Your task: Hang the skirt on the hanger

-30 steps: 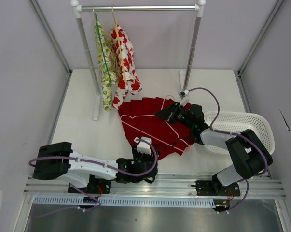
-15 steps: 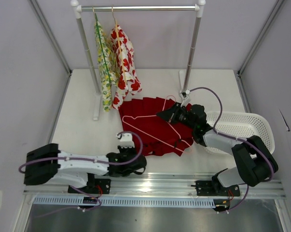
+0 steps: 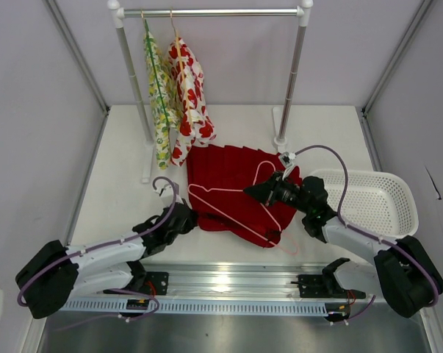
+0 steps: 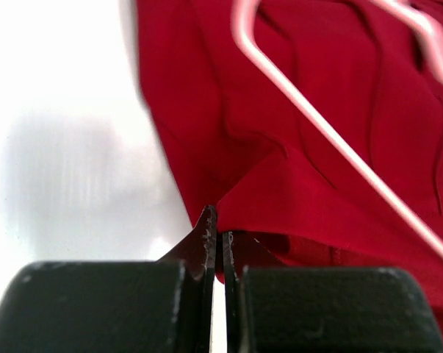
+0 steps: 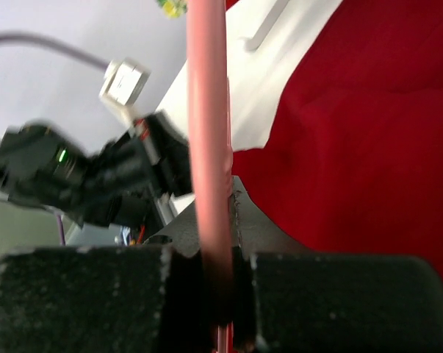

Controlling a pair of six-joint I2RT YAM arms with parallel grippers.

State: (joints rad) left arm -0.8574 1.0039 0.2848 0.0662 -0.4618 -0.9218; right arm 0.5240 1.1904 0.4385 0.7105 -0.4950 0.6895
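The deep red pleated skirt (image 3: 225, 173) lies spread on the white table, with the pale pink wire hanger (image 3: 232, 215) held up above it. My left gripper (image 3: 189, 218) is at the skirt's near-left corner. In the left wrist view its jaws (image 4: 220, 229) are shut, with the edge of the skirt (image 4: 317, 73) pinched between the tips and the hanger wire (image 4: 331, 140) running across the cloth beyond. My right gripper (image 3: 255, 193) sits over the skirt's right half, shut (image 5: 220, 220) on the hanger wire (image 5: 209, 132), with the skirt (image 5: 368, 132) behind it.
A white clothes rack (image 3: 206, 12) stands at the back, with a yellow-green floral garment (image 3: 159, 95) and a white garment with red prints (image 3: 190, 95) hanging from it. A white mesh basket (image 3: 368, 198) sits at the right. A metal rail (image 3: 228, 276) runs along the near edge.
My left arm swung from the skirt's near edge to its near-left corner and its jaws closed on the edge. The right gripper drew the hanger nearer, and the skirt shifted and spread.
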